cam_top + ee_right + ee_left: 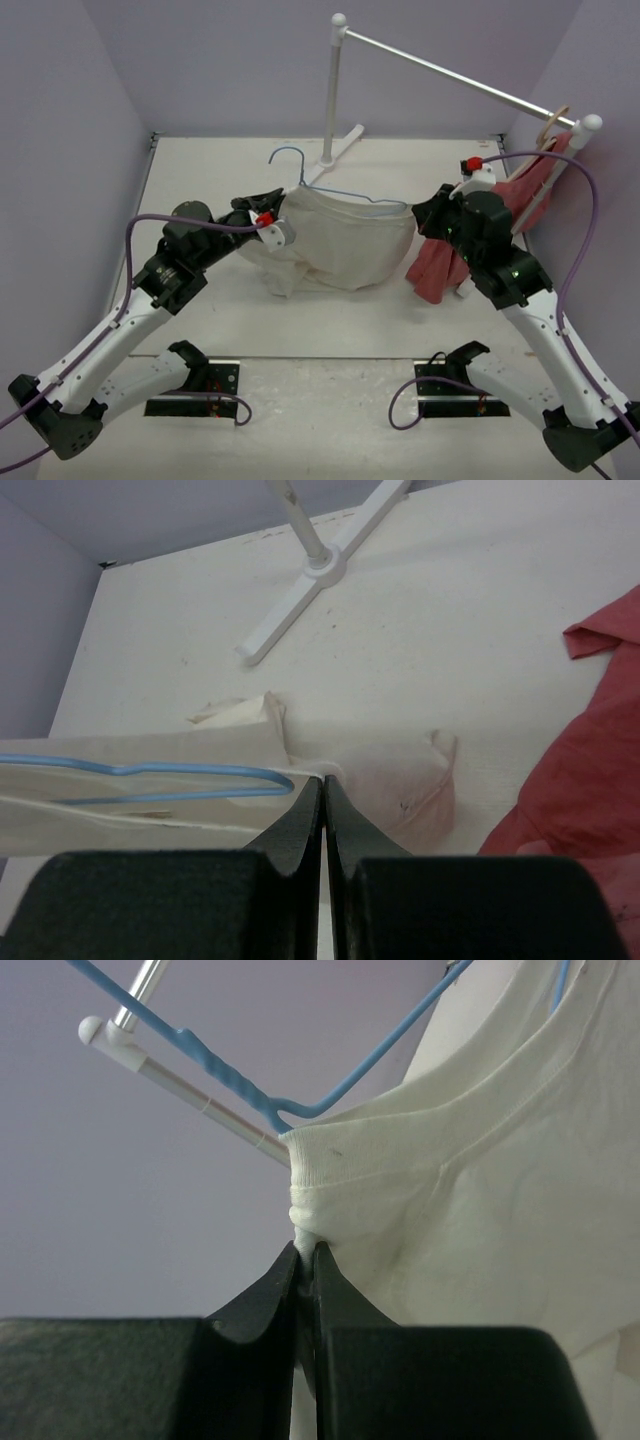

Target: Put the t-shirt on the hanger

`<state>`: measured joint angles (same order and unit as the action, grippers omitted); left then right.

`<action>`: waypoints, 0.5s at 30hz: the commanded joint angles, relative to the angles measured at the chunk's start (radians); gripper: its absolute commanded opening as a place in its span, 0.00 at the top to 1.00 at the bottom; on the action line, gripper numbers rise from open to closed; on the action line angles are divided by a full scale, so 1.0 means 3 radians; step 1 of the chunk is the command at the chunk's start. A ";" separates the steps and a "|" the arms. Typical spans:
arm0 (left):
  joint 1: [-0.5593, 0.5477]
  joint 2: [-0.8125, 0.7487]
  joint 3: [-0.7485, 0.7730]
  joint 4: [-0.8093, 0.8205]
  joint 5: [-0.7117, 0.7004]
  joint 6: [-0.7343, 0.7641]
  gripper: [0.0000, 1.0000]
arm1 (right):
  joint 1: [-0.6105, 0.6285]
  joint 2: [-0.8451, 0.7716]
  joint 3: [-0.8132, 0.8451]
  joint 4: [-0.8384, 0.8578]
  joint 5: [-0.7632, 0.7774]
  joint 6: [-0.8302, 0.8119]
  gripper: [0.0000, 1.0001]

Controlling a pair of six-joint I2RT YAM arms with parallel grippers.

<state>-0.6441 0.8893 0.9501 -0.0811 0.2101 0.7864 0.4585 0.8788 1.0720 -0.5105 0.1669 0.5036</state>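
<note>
Over the table (200, 335), t-shirt (345, 245) hung stretched between both arms, with hanger (215, 1064) partly inside it. Left gripper (305, 1255) pinched a bunched fold tight; right gripper (323, 785) was clamped on the opposite edge. Judged mid-threading. Next move: draw cloth evenly over the wire's shoulders.

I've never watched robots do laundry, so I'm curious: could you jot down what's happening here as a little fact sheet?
t-shirt: white, stretched between both grippers
hanger: light-blue wire, along the shirt's upper edge, hook sticking out
left gripper: shut, pinching a bunched shirt edge
right gripper: shut at the shirt's other edge, seemingly gripping it
red garment: on a wooden hanger at the right, untouched
</note>
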 commanded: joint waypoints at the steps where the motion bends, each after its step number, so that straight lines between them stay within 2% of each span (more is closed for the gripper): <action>1: -0.0006 -0.0048 0.0065 0.0127 0.0072 0.0054 1.00 | -0.0040 0.0087 0.0202 -0.0003 0.0076 -0.0118 1.00; 6: -0.0008 0.0033 0.0059 0.0148 -0.0014 0.0066 1.00 | -0.0041 0.0117 0.0431 -0.0057 -0.0111 -0.0106 1.00; 9: -0.0006 0.0189 0.0189 0.0121 0.0065 0.0004 1.00 | -0.0032 0.0204 0.0693 -0.0169 -0.0419 -0.0123 1.00; 13: -0.0011 0.0492 0.0619 -0.0162 0.0209 -0.0123 1.00 | 0.0123 0.0453 0.1262 -0.0364 -0.0680 -0.0212 1.00; 15: -0.0011 0.0681 0.0955 -0.0247 0.0440 -0.0219 1.00 | 0.0393 0.0740 0.1714 -0.0541 -0.0699 -0.0254 1.00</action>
<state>-0.6441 1.0348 1.0657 -0.1495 0.2500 0.7695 0.4852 1.0128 1.3829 -0.6313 0.0405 0.4709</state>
